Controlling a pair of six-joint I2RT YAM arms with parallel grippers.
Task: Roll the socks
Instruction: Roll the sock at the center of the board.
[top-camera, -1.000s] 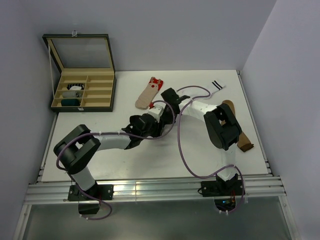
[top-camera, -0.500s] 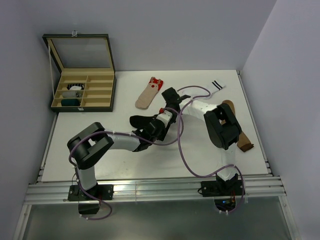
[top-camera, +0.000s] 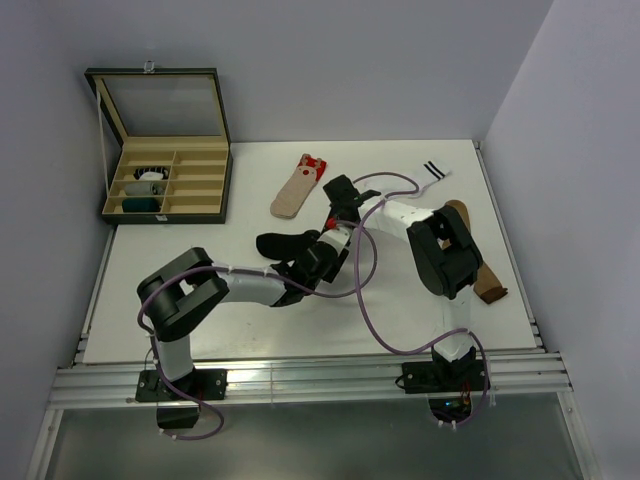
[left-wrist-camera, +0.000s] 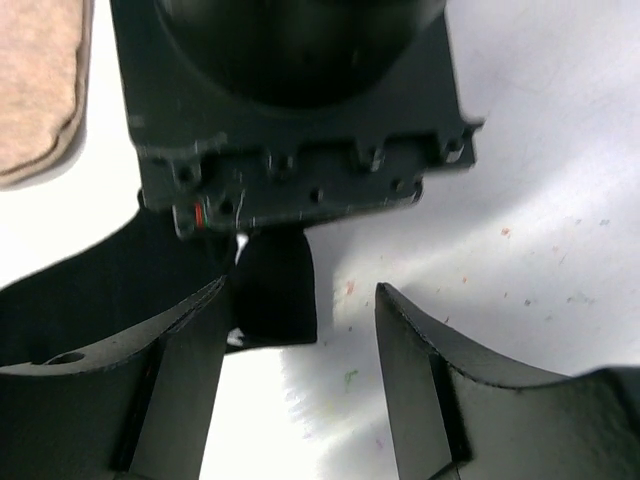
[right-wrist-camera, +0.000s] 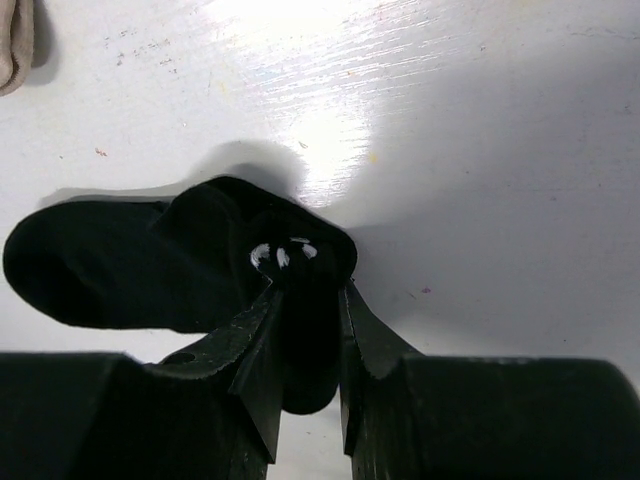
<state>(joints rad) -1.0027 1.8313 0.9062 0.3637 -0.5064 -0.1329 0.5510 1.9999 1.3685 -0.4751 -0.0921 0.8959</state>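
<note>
Left tool (left-wrist-camera: 300, 290) wider than before, jaws apart beside black sock (right-wrist-camera: 110, 265); right tool (right-wrist-camera: 310, 295) tight on its fold, cuff hidden.

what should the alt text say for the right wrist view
The right claw is shut on a bunched end of the black sock, whose white marks show at the grip. The rest of the sock lies flat to the left on the white table, and an edge of a beige sock peeks in at the top left corner.
</note>
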